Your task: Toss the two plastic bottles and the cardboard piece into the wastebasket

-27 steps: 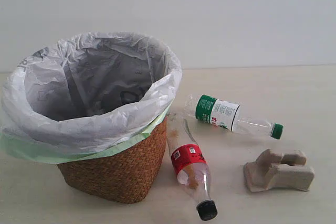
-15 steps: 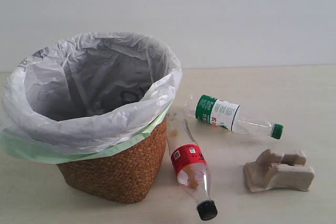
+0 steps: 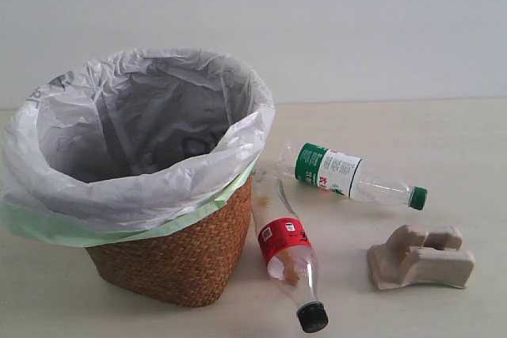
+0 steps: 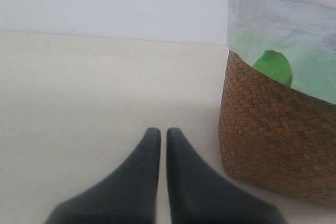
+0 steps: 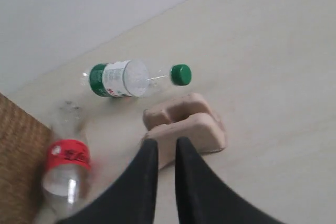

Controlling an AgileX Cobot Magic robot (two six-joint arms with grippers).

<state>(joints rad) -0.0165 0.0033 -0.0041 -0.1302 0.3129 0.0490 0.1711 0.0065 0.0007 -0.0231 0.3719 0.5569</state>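
Nothing on the table has shifted since the earlier exterior pictures: both bottles, the cardboard piece and the wastebasket lie just as they did, and neither arm shows in that view.

You have all three pieces on the right side of the wastebasket point(image 3: 182, 263). The red-label bottle point(image 3: 283, 243) lies against the wicker wall with its black cap towards the camera. The green-label bottle point(image 3: 329, 170) lies behind it, cap pointing away from the basket. The cardboard piece point(image 3: 420, 257) sits apart from both, furthest from the basket.

Your right gripper point(image 5: 166, 142) is held up short of that cardboard piece point(image 5: 199, 124), fingers drawn to a narrow slit and holding nothing. The piece lies straight ahead of the tips. Its long axis seems to run roughly along the line on which the fingers close, so you will likely want to spread them wide and perhaps turn the wrist to take it across its short side.

Your left gripper point(image 4: 163, 132) is likewise narrowed and empty. It sits well above bare table beside the basket's wicker wall point(image 4: 273, 140), with none of the rubbish in its sight. By this reckoning the right arm is much the nearer for the first pick.
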